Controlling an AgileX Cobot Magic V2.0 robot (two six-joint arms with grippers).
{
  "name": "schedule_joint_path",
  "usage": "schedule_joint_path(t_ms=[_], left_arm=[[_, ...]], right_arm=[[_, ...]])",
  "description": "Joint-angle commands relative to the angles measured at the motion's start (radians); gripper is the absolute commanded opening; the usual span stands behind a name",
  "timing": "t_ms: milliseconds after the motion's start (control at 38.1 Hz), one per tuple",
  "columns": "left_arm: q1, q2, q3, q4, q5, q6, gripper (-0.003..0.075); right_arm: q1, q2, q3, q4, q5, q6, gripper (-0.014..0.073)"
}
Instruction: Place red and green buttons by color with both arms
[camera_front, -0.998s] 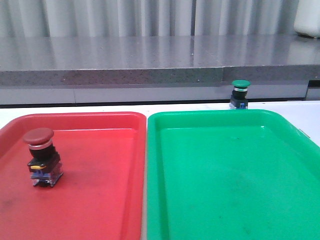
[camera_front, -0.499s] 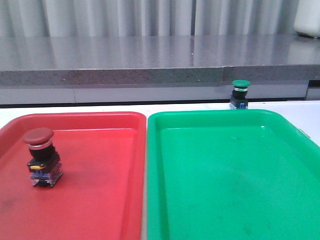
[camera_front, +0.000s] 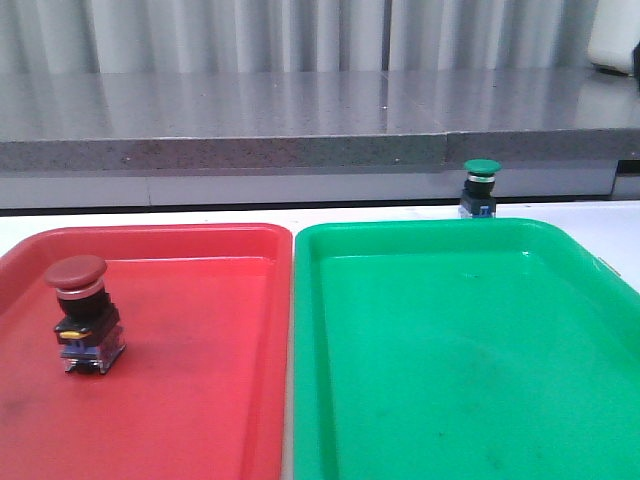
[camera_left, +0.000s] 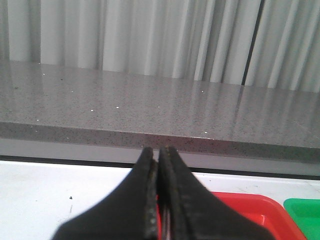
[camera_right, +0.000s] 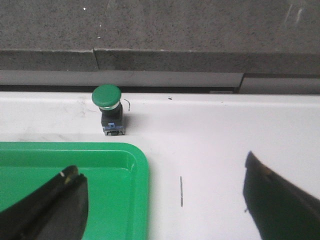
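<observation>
The mushroom-capped red button (camera_front: 83, 313) stands upright in the glossy red tray (camera_front: 200, 400). The green button (camera_right: 109, 109) stands on the white counter (camera_right: 225, 135), beyond the green tray (camera_right: 75, 170). My left gripper (camera_left: 159, 165) is clenched empty; my right gripper (camera_right: 165, 195) is spread wide.

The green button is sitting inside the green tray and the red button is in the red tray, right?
Not quite. The green-capped push button stands on the white table behind the green plastic tray, as the front view shows. The red-capped push button is in the red plastic tray.
</observation>
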Motion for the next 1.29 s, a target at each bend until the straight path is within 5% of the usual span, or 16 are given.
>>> schedule_joint_path(t_ms=[0,368,762,841,1077,1261], left_arm=[[-0.007,-0.015,-0.027,-0.008,-0.08,-0.005,-0.002],[-0.007,-0.015,-0.027,-0.008,-0.08,-0.005,-0.002],[-0.007,-0.015,-0.027,-0.008,-0.08,-0.005,-0.002],[-0.007,-0.015,-0.027,-0.008,-0.08,-0.005,-0.002],[-0.007,-0.015,-0.027,-0.008,-0.08,-0.005,-0.002],[-0.007,-0.015,-0.027,-0.008,-0.08,-0.005,-0.002]], right_arm=[[0.034,0.123,-0.13,0.001,-0.074,-0.007,0.0644],[0.119,0.545,-0.576,0.075,0.152,0.001,0.0644],[0.101,0.798,-0.822,0.075,0.205,0.009,0.063],[0.101,0.812,-0.842,0.075,0.214,0.009,0.0556],[0.101,0.806,-0.847,0.075,0.21,0.009,0.015],[0.103,0.751,-0.84,0.075,0.232,0.009,0.0044]])
